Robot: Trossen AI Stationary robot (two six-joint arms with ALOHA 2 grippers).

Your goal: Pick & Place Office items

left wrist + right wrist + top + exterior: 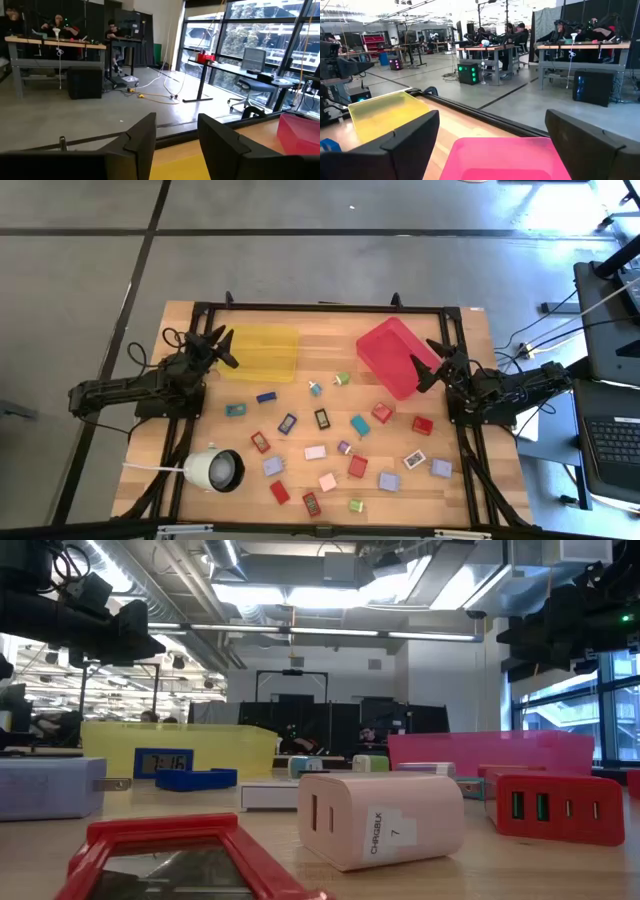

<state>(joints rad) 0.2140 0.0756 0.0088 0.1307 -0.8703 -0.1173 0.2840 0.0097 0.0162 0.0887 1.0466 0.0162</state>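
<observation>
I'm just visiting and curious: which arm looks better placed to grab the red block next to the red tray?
Probably the right. Its gripper, open, hovers at the red tray, with the red block close by. The left gripper, also open, sits across the table at the yellow tray.

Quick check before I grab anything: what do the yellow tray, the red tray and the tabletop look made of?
Yellow tray: translucent plastic, likely; the wood shows through it. Red tray: looks like tinted plastic too, smooth walls, denser colour. Tabletop: wood, pale planks with visible grain and seams, matte finish.
</observation>
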